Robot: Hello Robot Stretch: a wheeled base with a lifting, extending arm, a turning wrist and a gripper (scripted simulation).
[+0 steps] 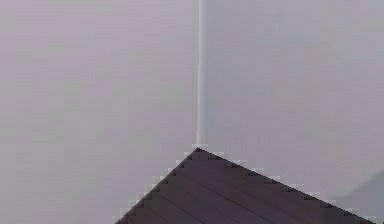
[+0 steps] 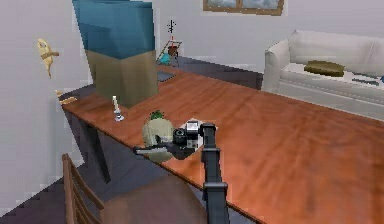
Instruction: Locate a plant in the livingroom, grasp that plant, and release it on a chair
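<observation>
The forward view covers a room corner: two pale walls meet at a vertical seam above a dark plank floor.

In the arm side view, a long reddish-brown wooden surface runs from the view's left toward its lower right. The plant – a few green leaves in a pale, rounded pot – stands on this surface near its near edge, left of the middle of the view. The arm rises from the bottom edge, and the gripper reaches left from its far end, at the base of the plant. The fingers appear as thin dark lines against the pot and the surface edge. Their state cannot be told, nor whether they touch the pot or hold anything.

A small white candle in a holder stands on the surface left of the plant. Behind it, a large blue-and-tan box occupies the far left end of the surface.

A wooden chair stands at the lower left – its back is near the edge of the surface. A white sofa with an olive cushion stands at the upper right.
</observation>
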